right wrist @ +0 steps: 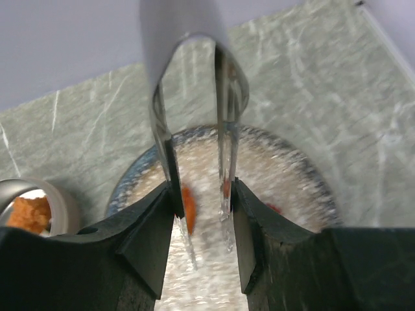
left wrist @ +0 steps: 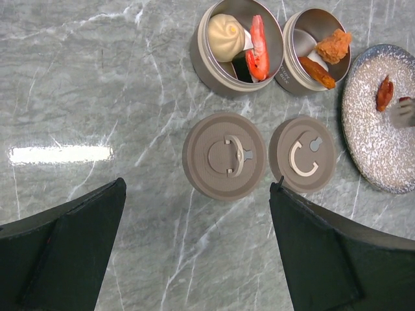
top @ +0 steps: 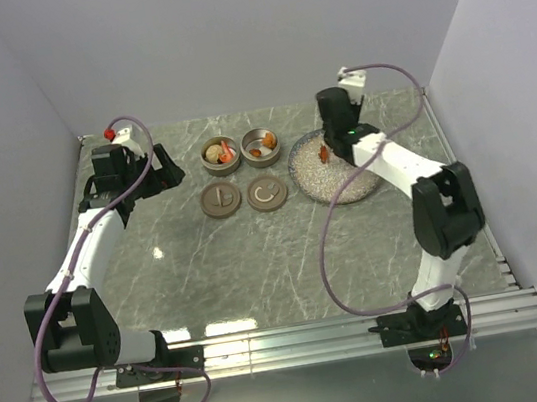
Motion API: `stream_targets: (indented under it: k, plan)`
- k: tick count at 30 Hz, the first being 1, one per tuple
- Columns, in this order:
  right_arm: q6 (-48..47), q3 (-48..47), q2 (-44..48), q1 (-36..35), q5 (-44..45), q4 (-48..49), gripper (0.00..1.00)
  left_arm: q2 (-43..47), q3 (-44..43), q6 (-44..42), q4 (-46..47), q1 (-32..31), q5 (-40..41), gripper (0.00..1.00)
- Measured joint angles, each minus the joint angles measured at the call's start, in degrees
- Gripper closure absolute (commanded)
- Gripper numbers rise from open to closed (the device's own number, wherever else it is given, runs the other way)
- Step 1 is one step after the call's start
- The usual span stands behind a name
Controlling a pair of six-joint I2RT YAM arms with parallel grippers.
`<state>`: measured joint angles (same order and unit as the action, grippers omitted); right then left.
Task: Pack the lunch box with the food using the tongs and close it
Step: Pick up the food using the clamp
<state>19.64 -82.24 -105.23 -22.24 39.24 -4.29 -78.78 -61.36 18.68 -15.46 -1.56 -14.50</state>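
Two round lunch-box tins are standing open side by side at the far middle of the grey marbled worktop (top: pixel 258 263). The left tin (left wrist: pixel 206 65) is holding a beige bun (left wrist: pixel 225 29) and a red piece (left wrist: pixel 258 50), with something dark beneath them. The right tin (left wrist: pixel 293 74) is holding a golden fried piece (left wrist: pixel 334 45) and an orange strip (left wrist: pixel 316 71) over a pale bit. The larger lid (left wrist: pixel 225 155) and the smaller lid (left wrist: pixel 302 154) are lying flat on the worktop just in front of the tins, handles up, touching neither tin.

Just beside the right tin, the speckled grey plate (top: pixel 353 188) is carrying an orange-red piece (left wrist: pixel 384 92).

The right gripper (right wrist: pixel 201 194) is hanging over the plate and clamping the slim grey metal tongs (right wrist: pixel 224 97) between its fingers. The blades are pointing down at the plate. In the right wrist view their tips are sitting off to the side of the orange-red piece, over bare plate.

The left gripper (left wrist: pixel 198 194) is hovering above the worktop to the left of the tins, its jaws spread wide and holding nothing.
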Motion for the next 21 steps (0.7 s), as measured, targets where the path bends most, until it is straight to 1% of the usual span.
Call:
stream_targets:
  k: [4,9,15,21]
  plan:
    - [-3.28,7.37,8.46,5.38,-7.69,3.54,0.53,-0.02,0.0,0.02,0.0,0.02,-0.02,0.01]
    - [-7.63,10.99,13.99,10.6,-16.94,8.22,0.53,-0.02,0.0,0.04,-0.02,0.02,-0.09,0.01]
    - [-11.43,11.58,12.92,12.87,-26.08,10.47,0.53,-0.02,-0.04,0.07,-0.66,0.02,0.0,0.01]
    - [-14.91,11.52,8.46,13.29,-31.15,11.17,0.52,-0.02,-0.85,0.5,-2.47,0.02,0.44,0.01]
